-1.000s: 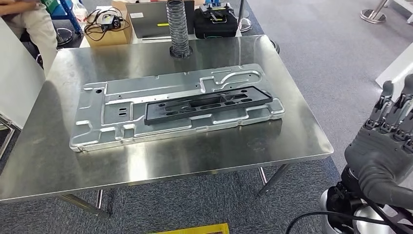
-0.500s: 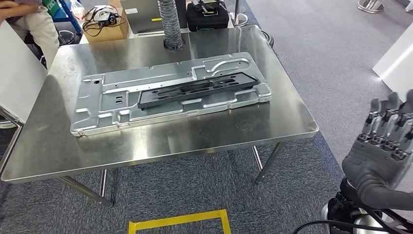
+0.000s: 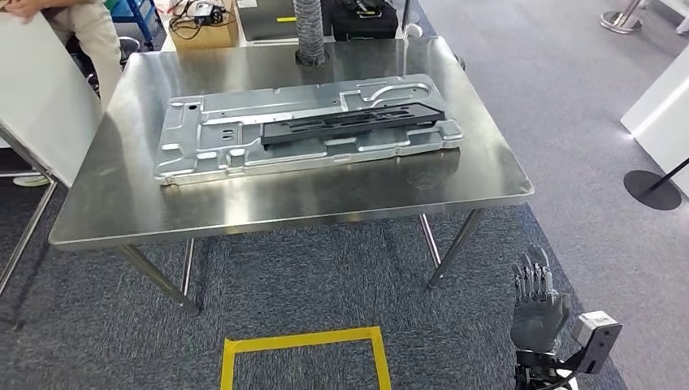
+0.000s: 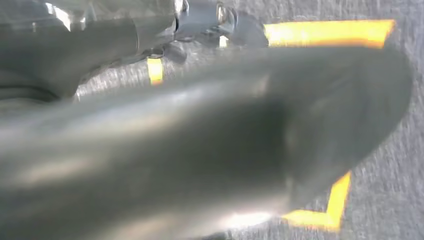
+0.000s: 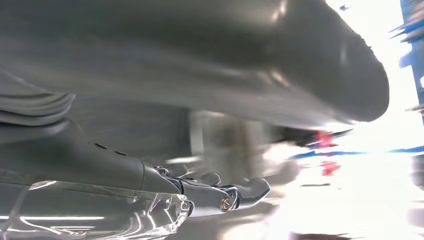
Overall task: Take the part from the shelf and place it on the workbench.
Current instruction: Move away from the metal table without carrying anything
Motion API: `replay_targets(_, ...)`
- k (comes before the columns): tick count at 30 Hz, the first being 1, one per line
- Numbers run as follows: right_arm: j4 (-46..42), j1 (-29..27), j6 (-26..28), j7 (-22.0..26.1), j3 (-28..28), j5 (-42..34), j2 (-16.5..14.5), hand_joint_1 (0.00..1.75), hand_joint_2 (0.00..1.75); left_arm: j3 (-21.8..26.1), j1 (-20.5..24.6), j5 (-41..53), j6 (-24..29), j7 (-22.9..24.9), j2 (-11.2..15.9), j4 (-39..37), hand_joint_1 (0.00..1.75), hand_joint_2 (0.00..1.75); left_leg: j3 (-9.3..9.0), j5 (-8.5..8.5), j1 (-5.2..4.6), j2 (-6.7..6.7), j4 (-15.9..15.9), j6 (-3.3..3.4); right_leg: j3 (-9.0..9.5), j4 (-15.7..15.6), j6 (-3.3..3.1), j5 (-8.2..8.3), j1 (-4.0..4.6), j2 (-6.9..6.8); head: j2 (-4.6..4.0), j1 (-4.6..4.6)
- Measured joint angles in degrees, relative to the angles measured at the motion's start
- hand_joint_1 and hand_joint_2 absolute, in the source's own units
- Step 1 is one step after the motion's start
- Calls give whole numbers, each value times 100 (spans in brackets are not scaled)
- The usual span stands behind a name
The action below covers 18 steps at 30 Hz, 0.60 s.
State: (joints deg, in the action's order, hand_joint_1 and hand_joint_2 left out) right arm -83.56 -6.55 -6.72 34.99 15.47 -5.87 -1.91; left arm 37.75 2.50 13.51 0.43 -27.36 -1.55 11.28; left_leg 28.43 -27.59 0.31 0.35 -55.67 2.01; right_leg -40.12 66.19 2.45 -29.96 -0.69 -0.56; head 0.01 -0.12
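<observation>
Head view. A steel workbench (image 3: 325, 195) stands on grey carpet (image 3: 569, 122), its legs splayed beneath the near edge. A long stamped metal panel (image 3: 244, 150) lies flat across the middle of the bench top, running nearly its whole width. The part (image 3: 351, 123), a narrow black slotted bar, rests on top of the panel toward its right half, lying lengthwise along it and touching it; neither hand is on it. At the far edge of the bench a ribbed grey hose (image 3: 309, 32) stands upright. Beyond that edge sit a cardboard box (image 3: 203, 28) with black cables and a black case (image 3: 361, 18). A white board (image 3: 36, 89) leans beside the bench's left end, and a person's leg (image 3: 93, 36) shows behind it. A square outline of yellow tape (image 3: 305, 357) marks the carpet just in front of the bench.

The right hand (image 3: 536, 305) hangs low at the lower right, well apart from the bench, its fingers straight and held near one another, holding nothing.

Left wrist view. The left hand (image 4: 200, 150) fills the frame as a blurred grey mass over the carpet and tape; whether its fingers are spread or curled cannot be told.

Right wrist view. Dark fingers (image 5: 225, 195) extend straight and grip nothing.
</observation>
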Motion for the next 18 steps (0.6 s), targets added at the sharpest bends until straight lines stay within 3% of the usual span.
replay_targets(1, 382, 59, 35, 29, 92, 111, -1, 0, 0, 13, -3, 25, 0, 1, -1, 0, 0, 0, 105, 83, -8, 1, -7, 6, -75, 390, 20, -209, -7, 2, 0, 5)
replay_targets(2, 790, 130, 93, 62, 189, 232, -1, 0, 0, 29, -6, 51, 0, 4, -2, 0, 0, 0, 216, 165, -15, 2, -16, 3, -94, 691, 32, -266, -12, 4, -1, 4)
replay_targets(3, 1201, 206, 165, 103, 289, 360, -2, 0, 0, 47, -7, 70, 0, 11, -3, 0, 0, 0, 327, 244, -20, 3, -29, -4, -33, 827, 34, -182, -15, 4, -1, 5)
replay_targets(4, 1615, 291, 246, 154, 391, 486, -2, 0, 0, 65, -7, 86, 1, 22, -4, 0, 0, 0, 437, 319, -23, 4, -45, -15, 130, 755, 24, -15, -17, 5, -1, 6)
replay_targets(5, 2014, 389, 339, 204, 492, 603, 1, 0, 0, 84, -4, 100, 4, 34, -4, 0, 0, 0, 541, 388, -25, 4, -65, -31, 402, 475, 4, 125, -16, 7, 0, 5)
replay_targets(6, 2410, 501, 434, 255, 593, 714, 6, 0, 0, 100, -1, 114, 8, 48, -5, 1, 0, 0, 625, 449, -33, 3, -92, -52, 770, 38, -26, 162, -7, 11, 0, 5)
replay_targets(8, 3179, 734, 630, 341, 784, 903, 33, 0, 0, 136, 8, 142, 14, 62, -6, 2, 0, 0, 725, 560, -47, 12, -130, -108, 1398, -835, -104, -1, 24, 21, 1, -3)
replay_targets(9, 3548, 828, 726, 361, 869, 987, 54, 0, 0, 157, 9, 158, 16, 65, -7, 2, 0, 0, 746, 614, -46, 17, -134, -140, 1547, -1075, -142, -80, 46, 23, 1, -4)
replay_targets(11, 4254, 944, 884, 345, 1014, 1130, 97, 0, 0, 204, -5, 189, 17, 57, -7, 2, 0, 0, 780, 696, -25, 20, -132, -207, 1517, -1166, -222, -36, 61, 7, 0, -1)
replay_targets(12, 4573, 972, 965, 303, 1068, 1203, 114, 0, 0, 222, -19, 207, 18, 46, -7, 2, 0, 0, 825, 613, -15, 14, -192, -233, 1459, -1170, -270, 27, 59, -9, 0, 2)
replay_targets(13, 4870, 985, 1059, 236, 1105, 1281, 133, 0, 0, 238, -40, 226, 18, 32, -8, 2, 0, 0, 893, 410, -7, 8, -350, -254, 1384, -1177, -313, 104, 54, -23, 0, -9)
replay_targets(16, 5613, 994, 1303, -130, 1147, 1513, 181, 0, 0, 258, -90, 281, 10, -21, -17, 0, 0, 0, 1128, -472, 8, 3, -1347, -296, 1100, -1165, -379, 327, 76, -34, 0, -46)
replay_targets(17, 5830, 989, 1334, -284, 1155, 1575, 192, 0, 0, 262, -95, 301, 7, -37, -19, 0, 0, 0, 1140, -573, 8, 3, -1649, -304, 994, -1144, -382, 395, 89, -36, 0, -45)
replay_targets(18, 6024, 979, 1353, -448, 1162, 1640, 202, 0, 0, 266, -95, 317, 3, -47, -20, 0, 0, 0, 1077, -528, 6, 3, -1809, -302, 880, -1110, -380, 457, 100, -39, 0, -45)
